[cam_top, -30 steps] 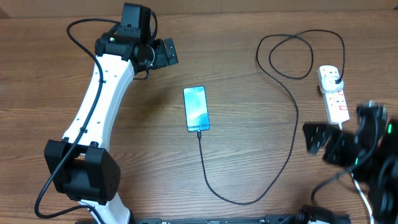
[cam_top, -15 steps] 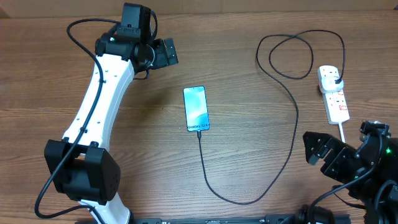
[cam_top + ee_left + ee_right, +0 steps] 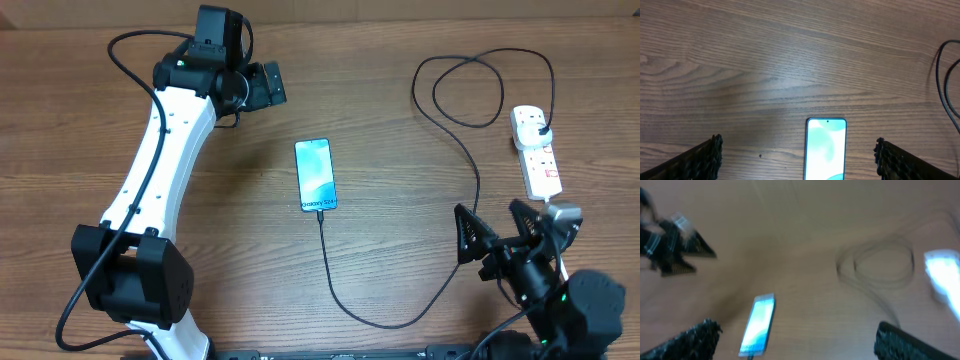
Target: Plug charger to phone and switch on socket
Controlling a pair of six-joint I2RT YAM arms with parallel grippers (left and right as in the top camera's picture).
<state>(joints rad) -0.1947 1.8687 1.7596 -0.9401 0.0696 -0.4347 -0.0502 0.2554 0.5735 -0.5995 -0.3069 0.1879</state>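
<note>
The phone [image 3: 316,175] lies flat mid-table with its screen lit; it also shows in the left wrist view [image 3: 826,150] and, blurred, in the right wrist view [image 3: 759,325]. The black charger [image 3: 474,205] runs from the phone's near short edge, curves along the front, rises and loops at the back, then ends in a white plug on the socket [image 3: 540,165]. My left gripper [image 3: 265,85] hovers open behind and left of the phone, fingers [image 3: 705,160] wide apart. My right gripper [image 3: 497,232] is open at the front right, just right of the cable, nothing between its fingers [image 3: 905,342].
The socket's thick white cord [image 3: 549,203] runs toward my right arm. The left arm's white link [image 3: 160,170] slants across the left of the table. Cable loops [image 3: 880,265] and the socket [image 3: 942,275] appear blurred in the right wrist view.
My right arm has swung away from the table's right edge by the socket, to the left, now beside the cable. The left arm, phone and charger have not moved.
</note>
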